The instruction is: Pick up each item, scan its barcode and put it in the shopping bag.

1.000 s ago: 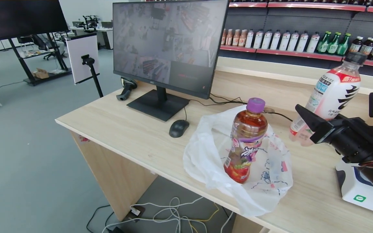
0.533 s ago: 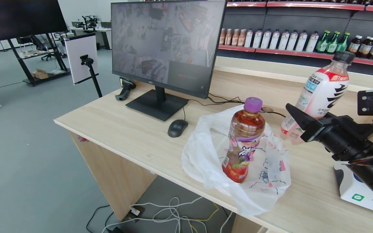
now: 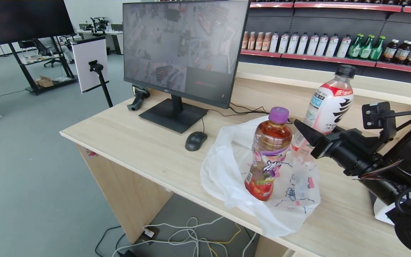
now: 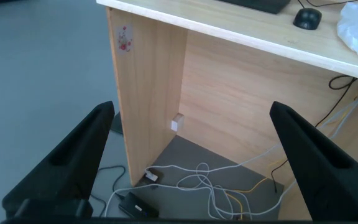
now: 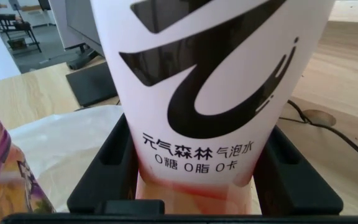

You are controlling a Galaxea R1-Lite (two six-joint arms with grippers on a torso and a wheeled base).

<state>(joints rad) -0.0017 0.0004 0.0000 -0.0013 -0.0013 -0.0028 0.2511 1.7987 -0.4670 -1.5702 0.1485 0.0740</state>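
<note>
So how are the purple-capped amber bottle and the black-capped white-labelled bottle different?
The purple-capped amber bottle stands upright in the white plastic bag; the black-capped white-labelled bottle hangs tilted between the jaws of the right gripper. Its drink is pale pink, the other's amber. Both are capped plastic bottles.

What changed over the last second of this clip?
The right tool, shut on the white-labelled bottle, carried it toward the robot's left and slightly down, reaching the shopping bag's edge. The grip is unchanged. The purple-capped bottle in the bag, the mouse and the monitor stayed put.
</note>
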